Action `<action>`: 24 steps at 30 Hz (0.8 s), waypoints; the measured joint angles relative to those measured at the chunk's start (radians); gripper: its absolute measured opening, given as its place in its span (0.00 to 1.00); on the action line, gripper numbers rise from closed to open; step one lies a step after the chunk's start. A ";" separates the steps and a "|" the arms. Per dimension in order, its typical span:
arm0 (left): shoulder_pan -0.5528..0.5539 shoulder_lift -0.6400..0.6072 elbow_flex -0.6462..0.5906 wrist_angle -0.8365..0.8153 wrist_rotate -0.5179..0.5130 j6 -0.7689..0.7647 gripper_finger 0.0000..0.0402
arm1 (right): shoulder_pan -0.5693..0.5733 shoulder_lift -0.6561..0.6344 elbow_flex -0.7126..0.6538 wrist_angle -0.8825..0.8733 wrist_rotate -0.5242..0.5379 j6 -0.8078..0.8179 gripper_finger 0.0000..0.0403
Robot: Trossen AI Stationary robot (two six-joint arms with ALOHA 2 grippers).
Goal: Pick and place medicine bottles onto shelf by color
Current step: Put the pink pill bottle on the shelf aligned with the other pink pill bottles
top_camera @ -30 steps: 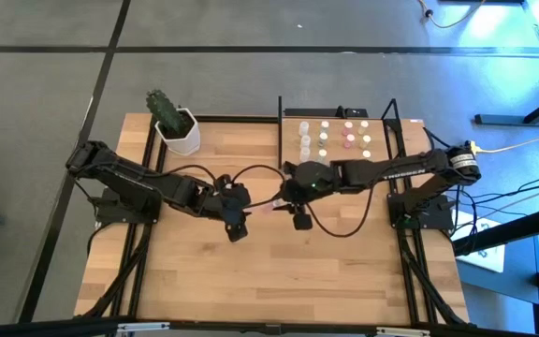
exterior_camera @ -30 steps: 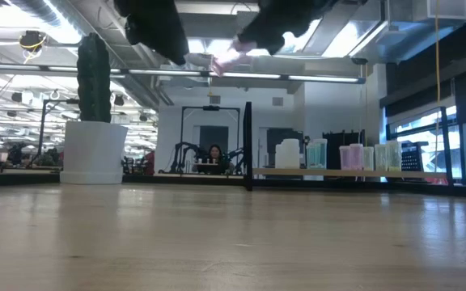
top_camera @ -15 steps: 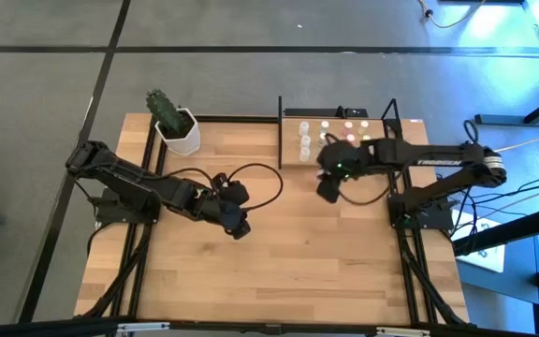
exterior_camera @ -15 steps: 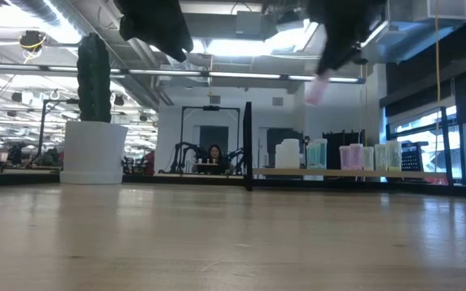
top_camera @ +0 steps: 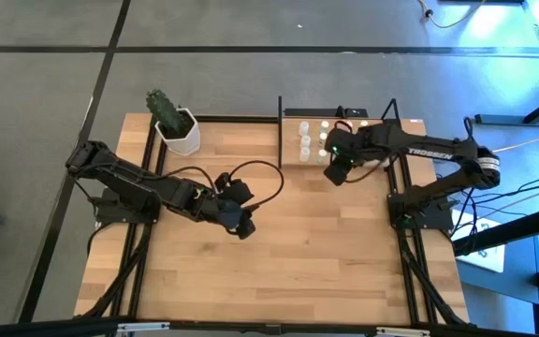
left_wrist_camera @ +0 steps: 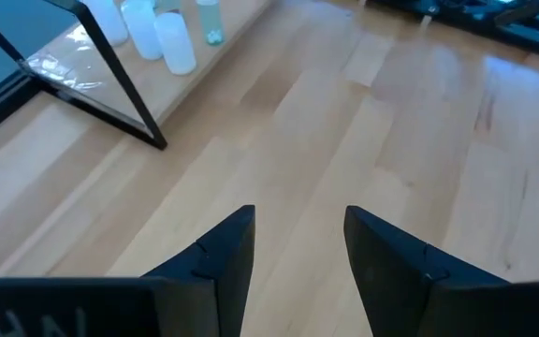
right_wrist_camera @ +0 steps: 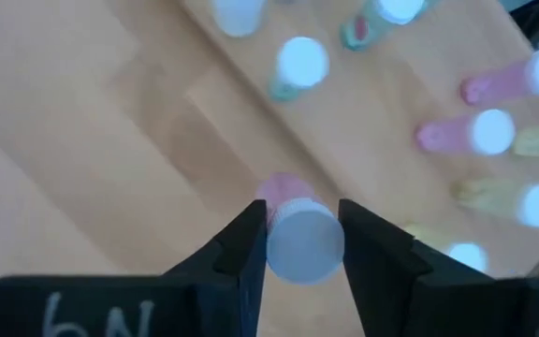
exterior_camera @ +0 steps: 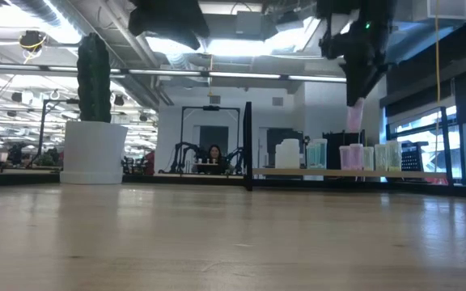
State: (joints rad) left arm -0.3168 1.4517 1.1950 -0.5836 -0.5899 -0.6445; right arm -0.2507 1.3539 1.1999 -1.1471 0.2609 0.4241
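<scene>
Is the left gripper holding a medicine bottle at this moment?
No. In the left wrist view the left gripper has its two dark fingers apart with only the bare light-wood tabletop showing between them.

A big open robotics lab or workshop: exposed ceiling ducts (exterior_camera: 71, 69) and strip lights, grey floor (top_camera: 251, 75), a wooden workbench (top_camera: 279, 253) with two mounted arms, another robot rig (exterior_camera: 209, 141) behind, and a person (exterior_camera: 214, 153) seated there.

Overhead ceiling lights (exterior_camera: 241, 44) are glaring brightly in the low view, leaving both arms showing as dark silhouettes. The bottles (right_wrist_camera: 494, 131) in the right wrist view are appearing soft and out of focus.
</scene>
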 joint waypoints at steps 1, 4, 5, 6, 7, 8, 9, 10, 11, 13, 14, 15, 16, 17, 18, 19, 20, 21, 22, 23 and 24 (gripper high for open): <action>0.000 0.000 0.000 0.007 0.000 0.000 0.40 | -0.018 0.010 0.000 0.000 0.000 -0.021 0.31; 0.000 0.000 0.000 0.010 0.000 0.000 0.40 | -0.077 0.040 -0.001 0.001 0.003 -0.076 0.31; 0.000 0.000 0.000 0.010 0.000 0.000 0.40 | -0.095 0.049 -0.007 0.006 0.003 -0.095 0.31; 0.000 0.000 0.000 0.010 0.000 0.000 0.40 | -0.115 0.056 -0.015 0.006 0.002 -0.115 0.31; 0.000 0.000 0.000 0.011 0.000 0.000 0.40 | -0.134 0.060 -0.025 0.007 0.002 -0.121 0.31; 0.000 0.000 -0.001 0.012 0.000 0.000 0.40 | -0.155 0.062 -0.041 0.014 0.001 -0.131 0.31; 0.000 0.000 -0.001 0.014 0.000 0.000 0.40 | -0.175 0.062 -0.059 0.028 0.000 -0.141 0.31; 0.000 0.000 -0.001 0.017 0.000 0.000 0.40 | -0.191 0.062 -0.077 0.046 0.000 -0.144 0.31; 0.000 0.000 -0.001 0.018 0.000 0.000 0.40 | -0.205 0.062 -0.094 0.067 0.000 -0.145 0.31; 0.000 0.000 -0.001 0.019 0.000 0.000 0.40 | -0.229 0.062 -0.122 0.099 -0.008 -0.159 0.31; 0.000 0.000 -0.001 0.019 0.000 0.000 0.40 | -0.236 0.062 -0.134 0.111 -0.021 -0.168 0.31; 0.000 0.000 -0.001 0.019 0.000 0.000 0.40 | -0.242 0.062 -0.142 0.126 -0.025 -0.173 0.31; 0.000 0.000 -0.001 0.019 0.000 0.000 0.40 | -0.245 0.062 -0.147 0.141 -0.025 -0.176 0.31; 0.000 0.000 -0.001 0.019 0.000 0.000 0.40 | -0.249 0.062 -0.148 0.148 -0.024 -0.185 0.31; 0.000 0.000 -0.001 0.019 0.000 0.000 0.40 | -0.252 0.062 -0.148 0.153 -0.020 -0.194 0.31; 0.000 0.000 -0.001 0.019 0.000 0.000 0.40 | -0.254 0.062 -0.148 0.155 -0.019 -0.197 0.31; 0.000 0.000 -0.001 0.019 0.000 0.000 0.40 | -0.258 0.062 -0.148 0.156 -0.019 -0.199 0.31; 0.000 0.000 -0.001 0.019 0.000 0.000 0.40 | -0.263 0.062 -0.148 0.156 -0.019 -0.198 0.31; 0.000 0.000 -0.001 0.019 0.000 0.000 0.40 | -0.267 0.062 -0.148 0.156 -0.019 -0.198 0.31; 0.000 0.000 -0.001 0.019 0.000 0.000 0.40 | -0.272 0.062 -0.149 0.156 -0.019 -0.198 0.31; 0.000 0.000 -0.001 0.019 0.000 0.000 0.40 | -0.277 0.062 -0.149 0.156 -0.018 -0.199 0.31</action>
State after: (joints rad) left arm -0.3164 1.4521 1.1942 -0.5644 -0.5901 -0.6445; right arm -0.5274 1.4162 1.0508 -0.9909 0.2424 0.2249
